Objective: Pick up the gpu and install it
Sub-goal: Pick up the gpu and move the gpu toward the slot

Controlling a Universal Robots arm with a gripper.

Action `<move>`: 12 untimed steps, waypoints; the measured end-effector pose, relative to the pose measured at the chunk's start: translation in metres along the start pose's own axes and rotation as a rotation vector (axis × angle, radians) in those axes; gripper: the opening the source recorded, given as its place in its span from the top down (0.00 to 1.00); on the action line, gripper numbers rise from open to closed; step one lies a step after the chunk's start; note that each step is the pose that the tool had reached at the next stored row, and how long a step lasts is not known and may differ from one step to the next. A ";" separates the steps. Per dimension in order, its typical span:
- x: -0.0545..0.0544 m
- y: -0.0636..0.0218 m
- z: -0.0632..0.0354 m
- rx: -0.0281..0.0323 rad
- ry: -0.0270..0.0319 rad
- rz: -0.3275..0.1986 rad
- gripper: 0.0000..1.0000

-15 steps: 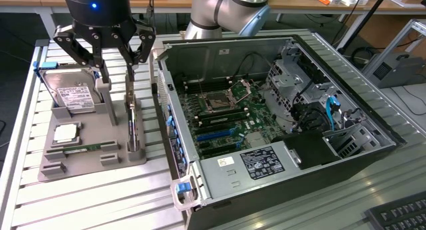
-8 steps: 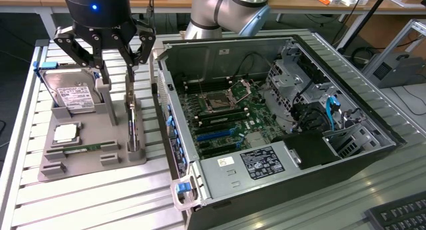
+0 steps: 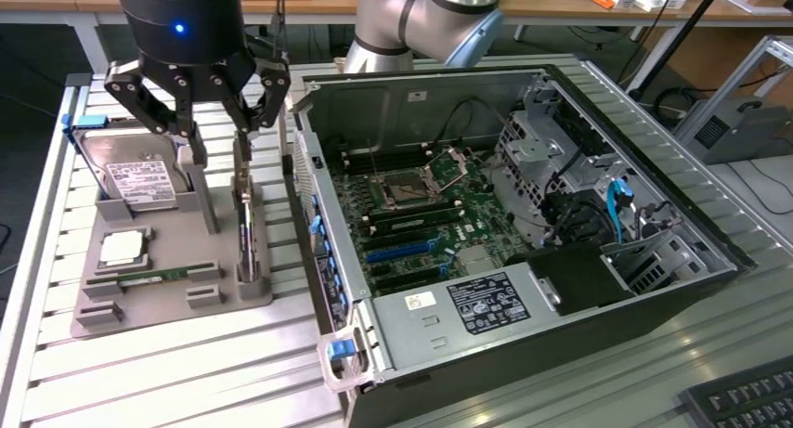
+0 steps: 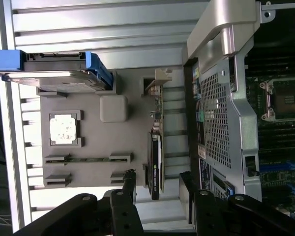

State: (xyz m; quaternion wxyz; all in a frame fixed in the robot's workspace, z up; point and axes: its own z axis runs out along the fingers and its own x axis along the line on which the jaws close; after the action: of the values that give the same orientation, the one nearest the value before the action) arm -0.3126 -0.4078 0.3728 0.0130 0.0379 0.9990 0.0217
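Gripper (image 3: 219,152), jaws released and spread wide, above the gpu (image 3: 248,226). The card stands on edge along the grey holder tray's (image 3: 149,307) edge nearest the open computer case (image 3: 325,252), with a narrow gap between.

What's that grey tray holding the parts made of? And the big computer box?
The grey tray looks like matte plastic: dull, even colour, no glints. The computer case looks like bare sheet metal: silvery sheen, folded edges, punched holes.
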 end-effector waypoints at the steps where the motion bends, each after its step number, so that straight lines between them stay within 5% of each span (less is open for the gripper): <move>1: 0.000 -0.0022 0.0053 0.0000 0.0000 0.000 0.52; 12: 0.000 -0.0028 0.0071 -0.0003 0.0000 0.000 0.52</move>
State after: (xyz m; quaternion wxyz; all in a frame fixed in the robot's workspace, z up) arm -0.3126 -0.4103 0.3656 0.0131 0.0379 0.9990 0.0219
